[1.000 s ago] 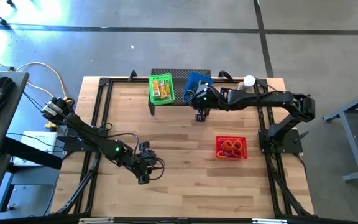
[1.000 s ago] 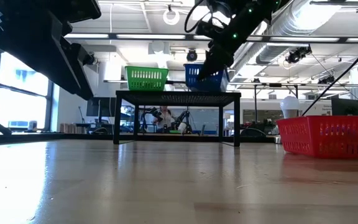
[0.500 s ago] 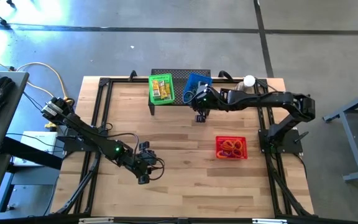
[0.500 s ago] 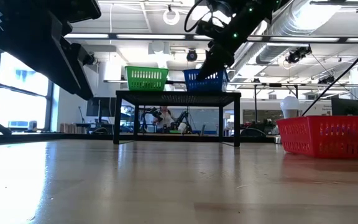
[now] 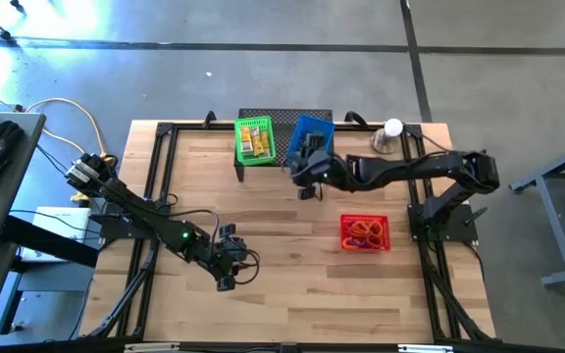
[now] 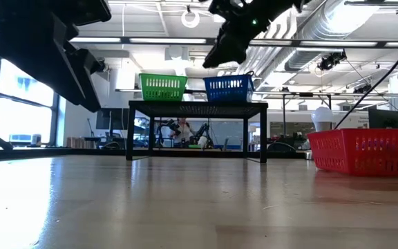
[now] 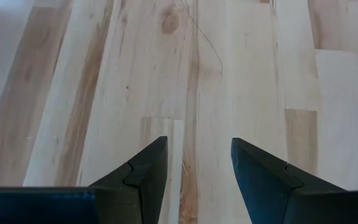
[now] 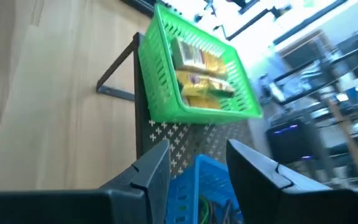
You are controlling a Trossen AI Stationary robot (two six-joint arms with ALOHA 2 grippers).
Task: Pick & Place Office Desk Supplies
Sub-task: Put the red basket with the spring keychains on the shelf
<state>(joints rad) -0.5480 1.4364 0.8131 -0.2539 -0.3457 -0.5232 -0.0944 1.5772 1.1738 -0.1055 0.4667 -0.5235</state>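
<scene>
Right gripper (image 5: 305, 169) above the stand's front edge, fingers parted, holding nothing.

We see yellow packets (image 8: 202, 74) lying flat in the green basket (image 5: 255, 140) on the black stand (image 6: 197, 107), long axes along the basket's; loops fill the red basket (image 5: 365, 233). Left gripper (image 7: 195, 163) waits open over bare table (image 5: 282, 284).

three small plastic mesh baskets: one green (image 5: 254, 140), one blue (image 5: 313, 131), one red (image 5: 365, 233). one black perforated metal stand (image 6: 197, 106). two dark robot arms.
</scene>
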